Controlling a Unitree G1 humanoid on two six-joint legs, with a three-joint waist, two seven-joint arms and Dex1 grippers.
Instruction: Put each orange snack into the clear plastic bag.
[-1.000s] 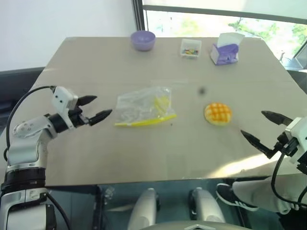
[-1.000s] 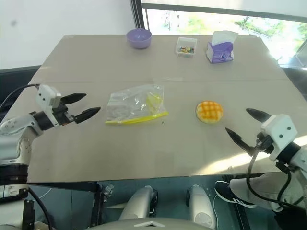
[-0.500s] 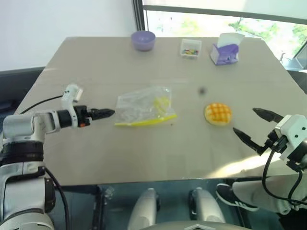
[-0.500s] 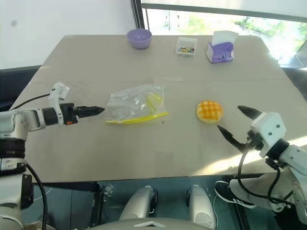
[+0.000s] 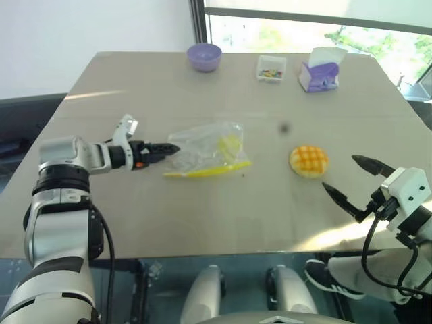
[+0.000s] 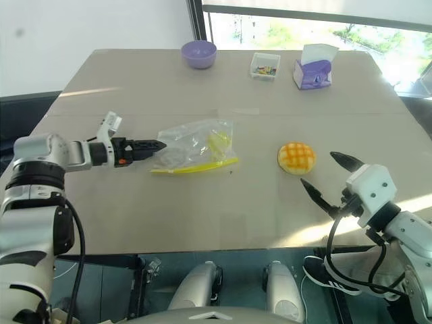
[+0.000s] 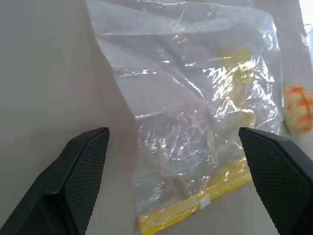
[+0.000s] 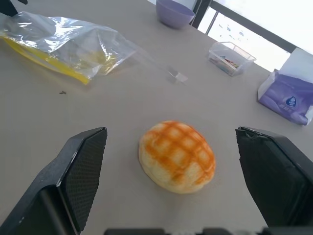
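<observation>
While both claws gape empty, pin clear plastic bag (image 5: pixel 204 151) w/ left gripper (image 5: pixel 164 148), then close right gripper (image 6: pixel 322 181) round orange snack (image 6: pixel 296 157).

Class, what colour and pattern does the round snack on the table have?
The orange snack is yellow-orange with a darker orange criss-cross grid on top, clearest in the right wrist view.

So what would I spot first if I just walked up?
Probably the round yellow-orange bun with the criss-cross top, alone on the beige table in front of the open right tool. Then the crinkly clear bag with a yellow strip, at the left tool's tips.
</observation>
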